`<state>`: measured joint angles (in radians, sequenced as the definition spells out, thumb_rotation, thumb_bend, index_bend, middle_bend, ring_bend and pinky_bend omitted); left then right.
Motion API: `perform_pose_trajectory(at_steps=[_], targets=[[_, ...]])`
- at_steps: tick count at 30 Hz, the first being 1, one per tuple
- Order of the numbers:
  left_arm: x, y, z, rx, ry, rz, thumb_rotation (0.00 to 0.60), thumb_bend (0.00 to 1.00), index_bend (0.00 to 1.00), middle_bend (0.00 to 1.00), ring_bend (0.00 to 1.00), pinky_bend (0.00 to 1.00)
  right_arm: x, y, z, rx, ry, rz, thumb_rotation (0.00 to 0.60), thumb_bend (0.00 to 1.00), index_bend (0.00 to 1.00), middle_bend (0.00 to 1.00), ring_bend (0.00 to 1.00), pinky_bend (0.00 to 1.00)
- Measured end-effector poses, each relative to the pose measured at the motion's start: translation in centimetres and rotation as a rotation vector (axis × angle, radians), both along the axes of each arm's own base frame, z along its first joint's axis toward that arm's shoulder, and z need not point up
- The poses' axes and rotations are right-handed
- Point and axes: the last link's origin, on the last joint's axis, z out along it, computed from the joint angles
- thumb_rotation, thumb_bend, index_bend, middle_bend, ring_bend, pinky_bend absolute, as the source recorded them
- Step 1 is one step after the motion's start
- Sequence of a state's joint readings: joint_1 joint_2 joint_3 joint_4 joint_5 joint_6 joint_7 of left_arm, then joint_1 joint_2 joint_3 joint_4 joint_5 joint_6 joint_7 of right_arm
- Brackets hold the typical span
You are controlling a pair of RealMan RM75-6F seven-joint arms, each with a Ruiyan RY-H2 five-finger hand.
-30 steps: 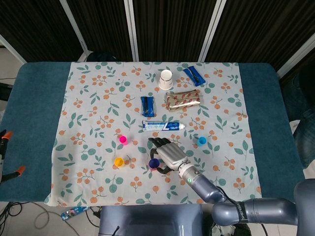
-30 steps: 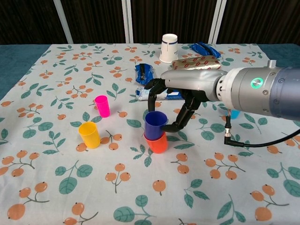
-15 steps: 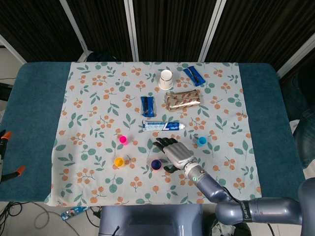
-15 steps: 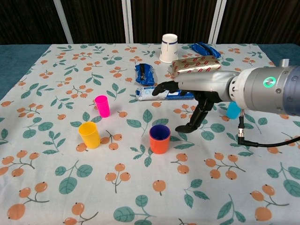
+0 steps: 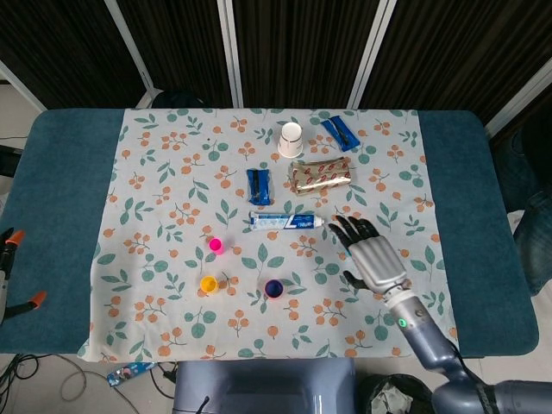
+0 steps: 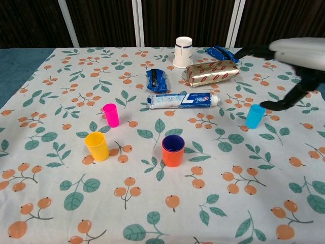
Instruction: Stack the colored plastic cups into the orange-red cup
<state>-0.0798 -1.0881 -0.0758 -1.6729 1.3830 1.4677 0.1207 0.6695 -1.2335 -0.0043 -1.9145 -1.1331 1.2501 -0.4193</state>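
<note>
The orange-red cup stands near the table's middle front with the dark blue cup nested inside it. Left of it stand the yellow cup and the pink cup. The light blue cup stands alone to the right. My right hand hangs open above that cup, fingers spread, holding nothing, and hides the cup in the head view. In the chest view the right hand is blurred at the right edge, above and right of the light blue cup. My left hand shows open at the left edge of the head view.
A toothpaste tube lies behind the cups. Further back are a blue snack packet, a gold wrapped packet, an upturned white paper cup and another blue packet. A floral cloth covers the table.
My right hand let go of the dark blue cup, which dropped fully into the orange-red cup. The hand then swung right and rose, ending over the light blue cup.
</note>
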Motion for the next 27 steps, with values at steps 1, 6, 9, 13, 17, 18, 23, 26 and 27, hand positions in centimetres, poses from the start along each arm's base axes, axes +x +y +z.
perform_pose_trajectory(at_steps=[1, 6, 9, 13, 17, 18, 23, 26, 27], targets=[[0.0, 0.0, -0.1, -0.004, -0.001, -0.003, 0.600, 0.12, 0.02, 0.00, 0.00, 0.05, -1.3, 0.8, 0.9, -0.043, 0.002, -0.007, 0.600, 0.40, 0.02, 0.00, 0.00, 0.10], [0.3, 0.1, -0.5, -0.032, -0.014, -0.023, 0.600, 0.11, 0.03, 0.00, 0.00, 0.05, -7.1, 4.9, 3.5, -0.174, 0.020, -0.085, 0.600, 0.40, 0.02, 0.00, 0.00, 0.10], [0.7, 0.3, -1.0, -0.070, -0.021, -0.050, 0.600, 0.09, 0.04, 0.00, 0.00, 0.05, -10.0, 7.2, 4.2, -0.215, 0.035, -0.124, 0.600, 0.40, 0.02, 0.00, 0.00, 0.09], [2.0, 1.5, -1.8, -0.156, -0.029, -0.115, 0.600, 0.09, 0.05, 0.00, 0.00, 0.05, -12.7, 9.3, 4.4, -0.238, 0.047, -0.162, 0.600, 0.40, 0.02, 0.00, 0.00, 0.09], [4.3, 3.1, -3.1, -0.273, -0.043, -0.197, 0.600, 0.09, 0.07, 0.00, 0.00, 0.05, -13.9, 10.1, 4.4, -0.253, 0.043, -0.186, 0.600, 0.40, 0.02, 0.00, 0.00, 0.09], [4.7, 3.4, -3.4, -0.292, -0.046, -0.209, 0.600, 0.09, 0.08, 0.00, 0.00, 0.05, -13.9, 10.0, 4.4, -0.259, 0.042, -0.186, 0.600, 0.40, 0.02, 0.00, 0.00, 0.09], [8.7, 5.7, -5.7, -0.471, -0.047, -0.295, 0.600, 0.09, 0.14, 0.00, 0.00, 0.05, -14.2, 9.9, 4.6, -0.284, 0.033, -0.192, 0.600, 0.40, 0.02, 0.00, 0.00, 0.09], [11.4, 6.8, -7.2, -0.570, -0.019, -0.345, 0.600, 0.09, 0.17, 0.00, 0.00, 0.05, -14.3, 9.8, 4.6, -0.289, 0.034, -0.196, 0.600, 0.40, 0.02, 0.00, 0.00, 0.09], [12.1, 7.0, -7.6, -0.591, -0.006, -0.359, 0.600, 0.10, 0.18, 0.00, 0.00, 0.05, -14.3, 9.8, 4.6, -0.290, 0.034, -0.197, 0.600, 0.40, 0.02, 0.00, 0.00, 0.09]])
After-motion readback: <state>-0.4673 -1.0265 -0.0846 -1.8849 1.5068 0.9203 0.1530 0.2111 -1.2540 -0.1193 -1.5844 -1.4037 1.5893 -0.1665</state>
